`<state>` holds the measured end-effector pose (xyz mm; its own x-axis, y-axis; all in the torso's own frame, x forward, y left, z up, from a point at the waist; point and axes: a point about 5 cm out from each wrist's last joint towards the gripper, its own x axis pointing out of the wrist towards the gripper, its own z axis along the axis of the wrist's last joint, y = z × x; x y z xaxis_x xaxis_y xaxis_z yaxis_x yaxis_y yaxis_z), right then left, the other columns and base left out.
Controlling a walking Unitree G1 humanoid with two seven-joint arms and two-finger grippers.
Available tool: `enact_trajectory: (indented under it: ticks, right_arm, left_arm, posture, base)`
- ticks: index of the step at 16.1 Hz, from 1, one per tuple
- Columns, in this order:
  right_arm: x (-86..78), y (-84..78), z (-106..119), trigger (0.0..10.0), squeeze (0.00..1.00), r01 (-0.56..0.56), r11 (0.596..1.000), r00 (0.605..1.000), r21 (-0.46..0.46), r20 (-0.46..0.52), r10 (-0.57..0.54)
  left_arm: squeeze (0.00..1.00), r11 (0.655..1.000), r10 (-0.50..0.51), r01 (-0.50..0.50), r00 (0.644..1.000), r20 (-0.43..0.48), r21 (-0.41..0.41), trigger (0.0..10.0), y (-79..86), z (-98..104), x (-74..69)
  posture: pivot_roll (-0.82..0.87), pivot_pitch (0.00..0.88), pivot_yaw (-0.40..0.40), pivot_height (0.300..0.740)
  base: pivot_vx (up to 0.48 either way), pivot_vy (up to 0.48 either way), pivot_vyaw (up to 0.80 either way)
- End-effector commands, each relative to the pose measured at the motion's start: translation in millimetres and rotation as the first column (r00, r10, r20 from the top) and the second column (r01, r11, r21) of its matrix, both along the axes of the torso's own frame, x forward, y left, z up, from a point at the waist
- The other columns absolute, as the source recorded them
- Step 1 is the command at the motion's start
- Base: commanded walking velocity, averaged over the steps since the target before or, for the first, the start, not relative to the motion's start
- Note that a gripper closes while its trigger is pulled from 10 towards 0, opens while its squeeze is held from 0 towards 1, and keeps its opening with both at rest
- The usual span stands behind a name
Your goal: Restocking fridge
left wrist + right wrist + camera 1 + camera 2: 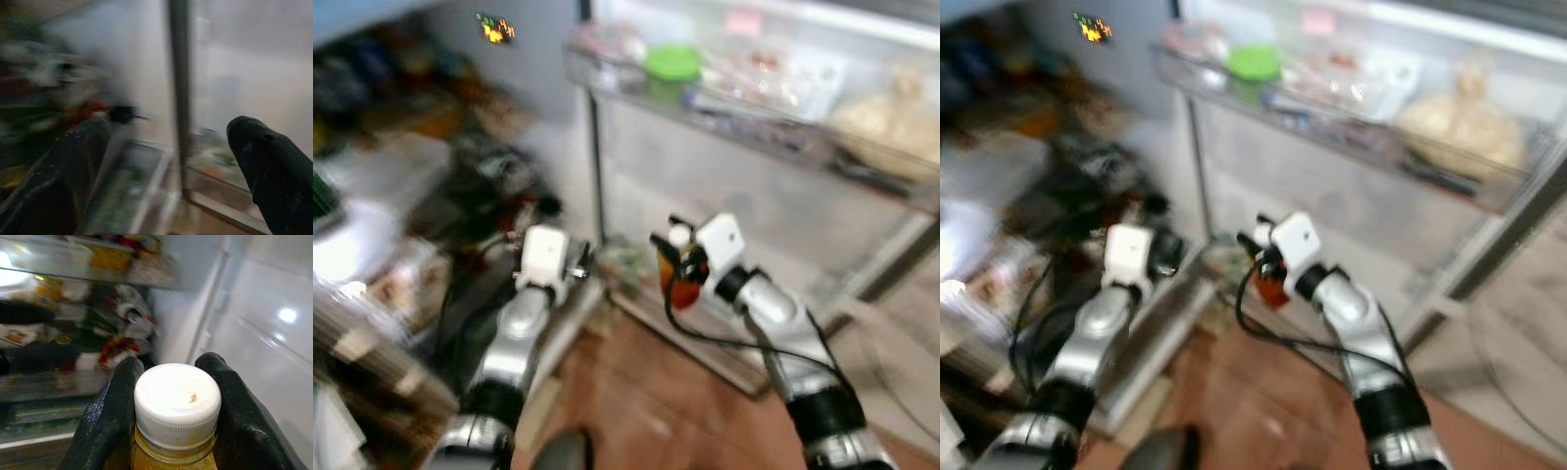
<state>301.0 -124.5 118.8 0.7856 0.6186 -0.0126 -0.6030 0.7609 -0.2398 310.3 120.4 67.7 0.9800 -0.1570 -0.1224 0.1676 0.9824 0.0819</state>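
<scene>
Nearest me, low in the frame, my two silver arms reach over the tiled floor [636, 401] toward the open fridge. My right gripper [677, 257], at centre, holds a bottle [679, 286] of orange liquid with a white cap [177, 402]. In the right wrist view my fingers [110, 418] press either side of the neck just under the cap, closed only as far as the bottle allows. My left gripper [576, 269], left of centre, holds nothing; in the left wrist view its fingers [54, 178] stand well apart near the fridge's upright frame [178, 93].

Beyond them lie the crowded fridge shelves at the left and, at the upper right, a glass shelf [754, 122] with a green lid [672, 62] and bagged food.

The step in hand, I judge, is carrying the bottle to a free spot. I should keep it upright, clear the frame and shelf edge, set it down fully, then let go. Everything is blurred, so I cannot yet pick the spot.
</scene>
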Motion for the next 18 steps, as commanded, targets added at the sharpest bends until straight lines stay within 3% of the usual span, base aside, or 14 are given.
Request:
enact_trajectory:
  ticks: [1, 3, 9, 15, 18]
  right_arm:
    - [3.2, -2.4, 2.1, 10.0, 0.0, 0.013, 1.0, 1.0, -0.012, 0.017, -0.012]
    - [3.7, -1.5, -0.4, 10.0, 0.0, 0.02, 1.0, 1.0, -0.009, 0.022, -0.02]
    - [1.9, 6.7, -7.0, 10.0, 0.0, 0.005, 1.0, 1.0, -0.005, 0.024, -0.005]
    - [-5.5, 18.7, -10.2, 10.0, 0.0, 0.041, 0.999, 0.998, 0.032, 0.047, -0.042]
    - [-7.4, 25.4, -12.3, 10.0, 0.0, 0.057, 0.996, 0.998, 0.062, 0.032, -0.059]
  left_arm:
    - [0.0, 1.0, -0.005, 0.005, 1.0, 0.006, -0.007, 10.0, -5.3, 2.7, -3.0]
    - [0.0, 1.0, 0.014, -0.014, 1.0, 0.006, -0.014, 10.0, -1.7, 0.7, -15.3]
    - [0.0, 0.996, 0.081, -0.081, 0.997, -0.001, -0.041, 10.0, 2.0, 1.9, -33.9]
    - [0.0, 0.993, 0.101, -0.1, 0.995, 0.007, -0.063, 10.0, 5.1, 6.7, -38.3]
    - [0.0, 0.994, 0.093, -0.092, 0.996, 0.009, -0.063, 10.0, 7.3, 7.8, -39.1]
  posture:
    - [0.07, 0.0, 0.006, 0.74]
    - [0.07, 0.0, 0.005, 0.74]
    - [0.09, 0.0, -0.005, 0.74]
    - [0.09, 0.0, 0.006, 0.74]
    - [0.09, 0.0, 0.012, 0.74]
  base:
    - [0.0, 0.0, 0.77]
    - [0.0, 0.0, 0.77]
    - [0.0, 0.0, 0.77]
    - [0.0, 0.0, 0.57]
    - [0.176, 0.0, 0.0]
